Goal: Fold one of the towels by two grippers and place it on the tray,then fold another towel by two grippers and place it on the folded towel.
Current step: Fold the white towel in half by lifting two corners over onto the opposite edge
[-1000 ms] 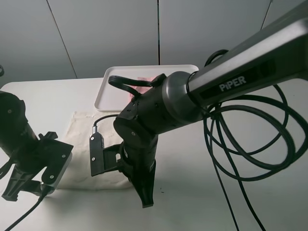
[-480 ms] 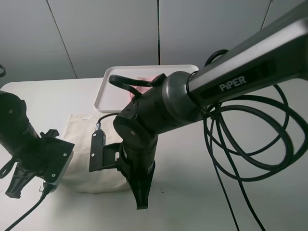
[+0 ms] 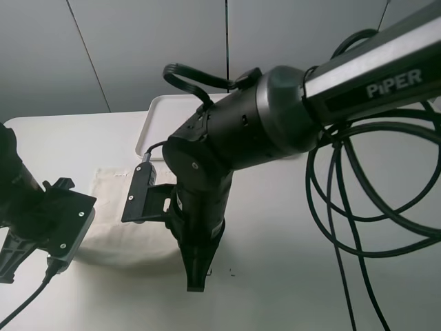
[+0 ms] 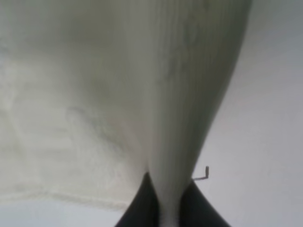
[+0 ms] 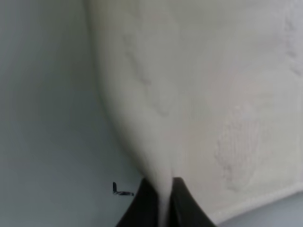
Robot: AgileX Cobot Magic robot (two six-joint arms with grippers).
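Observation:
The cream-white towel [image 3: 117, 224] lies on the white table, its near edge raised at both corners. My left gripper [image 3: 10, 269] is shut on the towel's near left corner; the left wrist view shows the cloth [image 4: 94, 118] pinched between the black fingertips [image 4: 137, 213]. My right gripper [image 3: 196, 279] is shut on the near right corner, and the cloth [image 5: 213, 94] rises from its closed fingertips [image 5: 144, 208] in the right wrist view. The white tray [image 3: 153, 121] sits at the back, mostly covered by the right arm. The pink towel is hidden behind that arm.
Thick black cables [image 3: 372, 207] loop over the table on the right. A small black mark [image 3: 231, 274] sits on the table beside the right gripper's tip. Grey wall panels stand behind the table's far edge.
The left gripper has closed on the towel's near corner. Both grippers have risen a little and the towel's near edge has lifted off the table with them.

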